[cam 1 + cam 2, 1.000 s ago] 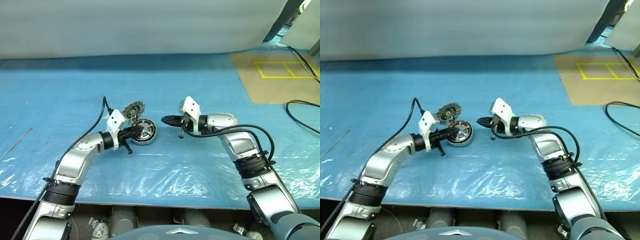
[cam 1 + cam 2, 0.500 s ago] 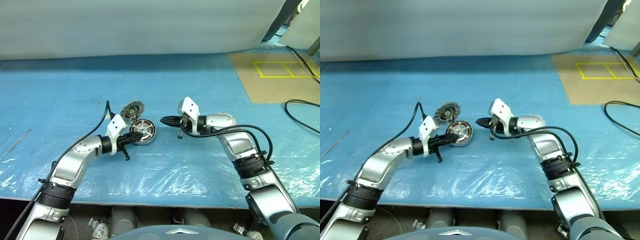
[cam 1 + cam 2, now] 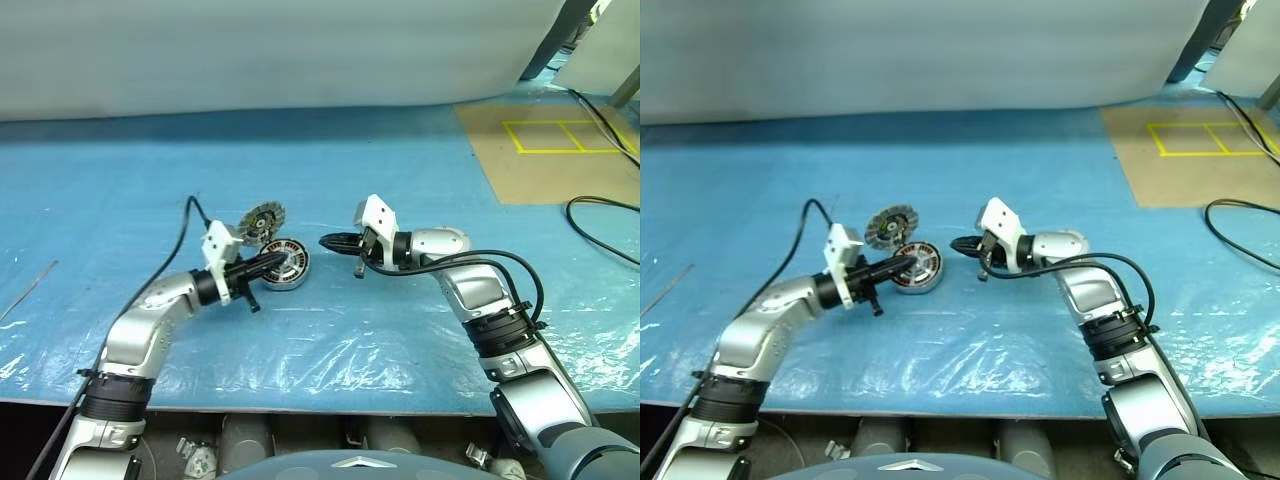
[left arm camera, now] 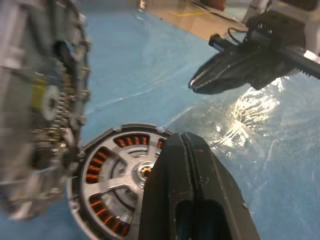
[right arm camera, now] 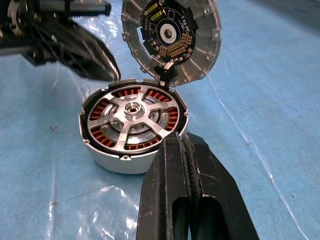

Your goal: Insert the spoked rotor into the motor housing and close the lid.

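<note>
Left gripper (image 3: 270,260) closed, lifted slightly beside motor housing (image 3: 286,264), right gripper (image 3: 327,242) closed, unmoved

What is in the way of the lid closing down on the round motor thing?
The left gripper blocks it. The lid stands open, tilted up at the housing's far edge, and the spoked rotor already sits inside. The shut left gripper hovers over the housing's near left edge, and the shut right gripper waits apart.
</note>
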`<move>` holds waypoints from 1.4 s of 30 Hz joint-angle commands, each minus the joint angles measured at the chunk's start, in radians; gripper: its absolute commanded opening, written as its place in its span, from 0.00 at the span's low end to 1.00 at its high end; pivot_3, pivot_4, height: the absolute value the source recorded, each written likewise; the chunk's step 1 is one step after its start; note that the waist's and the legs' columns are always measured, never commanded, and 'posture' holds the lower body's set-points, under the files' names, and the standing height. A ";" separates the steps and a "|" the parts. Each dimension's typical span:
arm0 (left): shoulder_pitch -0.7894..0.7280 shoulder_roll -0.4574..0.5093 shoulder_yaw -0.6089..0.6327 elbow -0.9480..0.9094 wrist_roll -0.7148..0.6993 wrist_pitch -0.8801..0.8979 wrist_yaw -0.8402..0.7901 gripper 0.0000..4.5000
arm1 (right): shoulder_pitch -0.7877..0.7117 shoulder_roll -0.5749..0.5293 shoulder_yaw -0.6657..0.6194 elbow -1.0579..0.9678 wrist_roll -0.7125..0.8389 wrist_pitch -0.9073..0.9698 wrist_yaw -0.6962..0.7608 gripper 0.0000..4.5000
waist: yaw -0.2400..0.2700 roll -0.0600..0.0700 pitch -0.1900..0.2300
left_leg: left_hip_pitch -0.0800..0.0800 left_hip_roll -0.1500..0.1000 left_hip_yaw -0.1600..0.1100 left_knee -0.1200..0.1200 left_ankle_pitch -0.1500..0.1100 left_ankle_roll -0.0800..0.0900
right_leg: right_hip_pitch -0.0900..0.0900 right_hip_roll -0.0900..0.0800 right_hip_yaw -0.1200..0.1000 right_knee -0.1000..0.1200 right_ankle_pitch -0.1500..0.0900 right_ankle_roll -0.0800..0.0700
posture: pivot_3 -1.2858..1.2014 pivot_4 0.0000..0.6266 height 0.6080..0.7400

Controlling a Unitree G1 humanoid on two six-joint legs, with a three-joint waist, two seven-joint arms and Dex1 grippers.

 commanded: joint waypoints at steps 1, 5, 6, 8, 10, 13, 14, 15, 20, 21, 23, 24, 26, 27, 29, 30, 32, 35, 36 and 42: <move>0.061 0.045 0.070 -0.069 -0.069 0.004 -0.048 0.00 | 0.000 0.002 -0.010 -0.022 0.017 -0.013 0.004 0.00 | 0.000 0.000 0.000 | 0.000 0.000 0.000 0.000 0.000 0.000 | 0.000 0.000 0.000 0.000 0.000 0.000 | 0.52 0.24 1.00; 0.156 0.089 0.132 -0.021 -0.057 -0.025 -0.053 0.00 | 0.004 -0.002 -0.013 -0.029 0.018 -0.014 0.004 0.00 | 0.000 0.000 0.000 | 0.001 0.000 0.000 0.000 0.000 0.000 | 0.000 0.000 0.000 0.000 -0.002 -0.004 | 0.52 0.24 1.00; 0.165 0.095 0.133 0.016 -0.031 -0.042 -0.044 0.00 | 0.006 -0.003 -0.014 -0.033 0.019 -0.013 0.005 0.00 | 0.000 0.000 0.000 | 0.001 0.000 0.000 0.000 0.000 0.000 | 0.000 0.000 0.000 0.000 -0.002 -0.004 | 0.52 0.24 1.00; 0.162 0.110 0.112 0.105 0.058 -0.111 -0.017 0.00 | 0.008 -0.005 -0.014 -0.038 0.018 -0.015 0.006 0.00 | 0.002 0.000 0.000 | 0.001 0.000 0.000 0.000 0.000 0.000 | 0.000 0.000 0.000 0.000 -0.002 -0.004 | 0.52 0.24 1.00; 0.102 0.087 0.103 0.215 0.145 -0.211 0.059 0.00 | 0.009 -0.006 -0.014 -0.043 0.020 -0.015 0.007 0.00 | 0.005 0.000 0.000 | 0.002 0.000 0.000 0.001 0.000 0.000 | 0.000 0.000 0.000 0.000 -0.002 -0.003 | 0.52 0.24 1.00; 0.018 0.043 0.098 0.295 0.180 -0.286 0.097 0.00 | 0.013 -0.010 -0.015 -0.053 0.023 -0.012 0.009 0.00 | 0.009 -0.001 0.000 | 0.002 0.000 0.000 0.002 0.001 0.001 | 0.001 0.000 -0.001 0.000 -0.001 -0.002 | 0.52 0.24 1.00; -0.022 0.025 0.090 0.331 0.191 -0.312 0.101 0.00 | 0.016 -0.011 -0.016 -0.060 0.030 -0.004 0.013 0.00 | 0.010 -0.001 0.000 | 0.002 0.000 0.000 0.003 0.001 0.001 | 0.001 -0.001 0.000 0.000 0.000 -0.001 | 0.52 0.24 1.00; -0.067 0.008 0.080 0.371 0.206 -0.340 0.105 0.00 | 0.023 -0.014 -0.016 -0.072 0.038 0.007 0.021 0.00 | 0.012 -0.001 0.000 | 0.001 0.000 0.000 0.003 0.001 0.001 | 0.001 -0.002 0.000 0.000 0.000 -0.001 | 0.52 0.24 1.00; -0.228 -0.062 0.057 0.515 0.205 -0.417 0.061 0.00 | 0.074 -0.047 -0.003 -0.144 0.077 0.087 0.067 0.00 | 0.017 -0.001 0.000 | 0.000 -0.001 0.000 0.002 0.001 0.001 | 0.001 -0.001 0.000 0.000 0.002 0.003 | 0.52 0.24 1.00; -0.253 -0.071 0.057 0.536 0.198 -0.421 0.047 0.00 | 0.084 -0.052 -0.002 -0.157 0.081 0.097 0.070 0.00 | 0.015 -0.001 0.000 | 0.000 -0.001 0.000 0.002 0.001 0.001 | 0.001 -0.001 0.001 0.000 0.002 0.003 | 0.52 0.24 1.00; -0.290 -0.084 0.059 0.569 0.182 -0.426 0.011 0.00 | 0.103 -0.061 -0.001 -0.180 0.085 0.111 0.073 0.00 | 0.011 -0.001 0.001 | 0.000 0.000 0.000 0.001 0.001 0.001 | 0.001 0.000 0.000 0.000 0.002 0.003 | 0.52 0.24 1.00; -0.304 -0.089 0.066 0.584 0.170 -0.428 -0.006 0.00 | 0.111 -0.063 -0.002 -0.188 0.085 0.115 0.071 0.00 | 0.010 -0.001 0.001 | 0.000 0.000 0.000 0.001 0.001 0.001 | 0.000 0.000 0.000 0.000 0.002 0.003 | 0.52 0.24 1.00; -0.326 -0.099 0.084 0.609 0.144 -0.430 -0.033 0.00 | 0.124 -0.066 0.000 -0.200 0.085 0.122 0.067 0.00 | 0.009 -0.001 0.001 | 0.000 0.000 0.000 0.001 0.001 0.001 | 0.000 0.000 0.000 0.000 0.002 0.003 | 0.52 0.24 1.00; -0.340 -0.105 0.098 0.622 0.125 -0.431 -0.047 0.00 | 0.130 -0.068 0.002 -0.206 0.085 0.124 0.066 0.00 | 0.009 -0.001 0.001 | 0.000 -0.001 0.000 0.001 0.001 0.001 | 0.001 -0.001 0.000 0.000 0.002 0.003 | 0.52 0.24 1.00; -0.363 -0.112 0.114 0.636 0.096 -0.423 -0.074 0.00 | 0.139 -0.068 0.007 -0.212 0.084 0.128 0.063 0.00 | 0.010 -0.002 0.001 | 0.000 -0.001 0.000 0.001 0.001 0.001 | 0.000 -0.001 0.000 0.000 0.002 0.003 | 0.52 0.24 1.00; -0.372 -0.113 0.115 0.636 0.087 -0.416 -0.089 0.00 | 0.141 -0.068 0.008 -0.213 0.083 0.130 0.062 0.00 | 0.011 -0.002 0.001 | 0.000 -0.001 0.000 0.001 0.001 0.001 | 0.000 -0.001 0.000 0.000 0.002 0.003 | 0.52 0.24 1.00; -0.393 -0.114 0.106 0.593 0.039 -0.350 -0.146 0.00 | 0.146 -0.071 0.017 -0.206 0.076 0.126 0.065 0.00 | 0.014 -0.002 0.001 | 0.000 -0.001 0.000 0.002 0.001 0.001 | 0.001 -0.001 0.000 0.000 0.002 0.003 | 0.52 0.24 1.00; -0.407 -0.103 0.068 0.527 -0.006 -0.240 -0.237 0.00 | 0.145 -0.070 0.019 -0.191 0.069 0.112 0.064 0.00 | 0.023 -0.002 0.001 | 0.000 -0.001 0.000 0.002 0.001 0.001 | 0.000 -0.001 0.000 0.000 0.002 0.003 | 0.52 0.24 1.00; -0.404 -0.089 0.039 0.511 0.001 -0.210 -0.273 0.00 | 0.143 -0.069 0.020 -0.182 0.064 0.100 0.060 0.00 | 0.026 -0.002 0.001 | 0.000 -0.001 0.000 0.002 0.001 0.001 | 0.000 -0.001 0.000 0.000 0.002 0.003 | 0.52 0.24 1.00; -0.352 0.013 -0.148 0.444 0.111 -0.108 -0.415 0.00 | 0.133 -0.053 0.009 -0.135 0.038 0.040 0.018 0.00 | 0.025 -0.001 0.001 | 0.000 -0.001 0.000 0.001 0.001 0.001 | 0.000 -0.001 0.000 0.000 0.002 0.003 | 0.52 0.24 1.00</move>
